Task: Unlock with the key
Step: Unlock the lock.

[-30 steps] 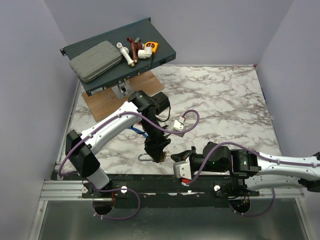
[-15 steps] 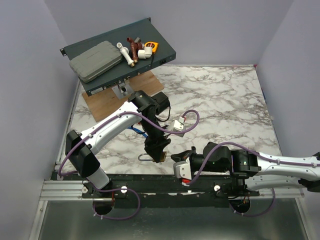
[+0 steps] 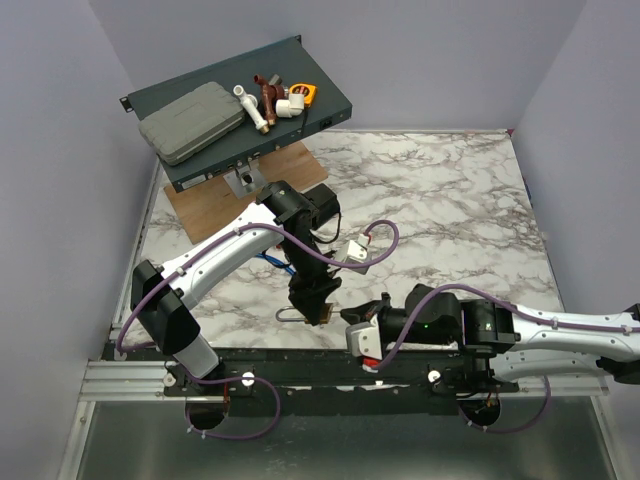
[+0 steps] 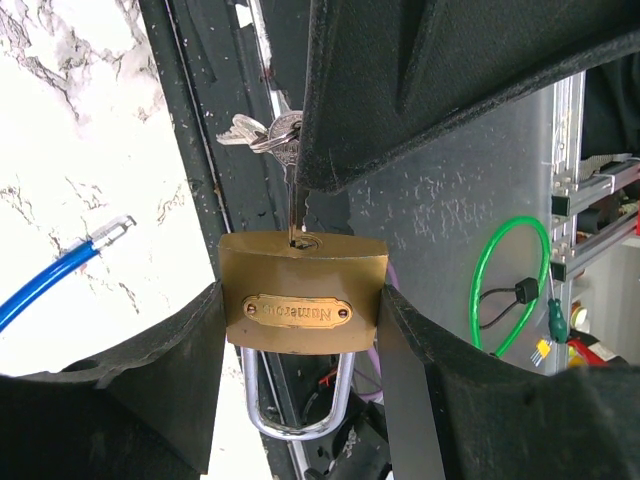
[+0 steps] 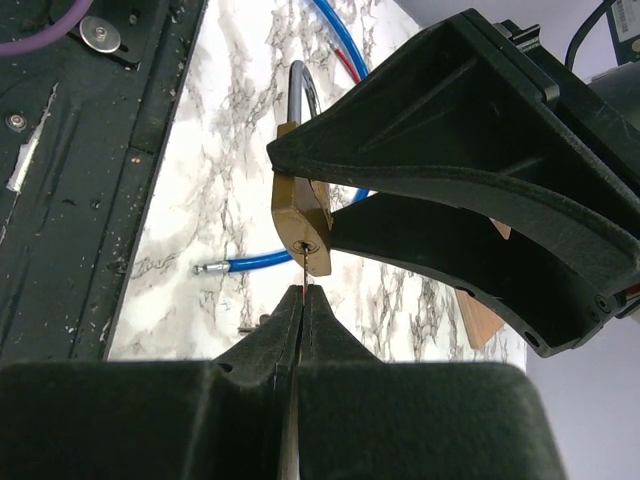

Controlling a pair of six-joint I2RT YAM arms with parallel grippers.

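A brass padlock with a silver shackle sits clamped by its sides in my left gripper, just above the table's near edge. The thin silver key stands with its tip in the keyhole on the padlock's end, and spare keys hang from its ring. My right gripper is shut on the key, directly facing the padlock. In the top view, the right gripper meets the left gripper from the right.
A blue cable lies on the marble just beyond the padlock. The black base rail runs right under both grippers. A dark tray with a grey case and fittings stands at the back left, above a wooden board.
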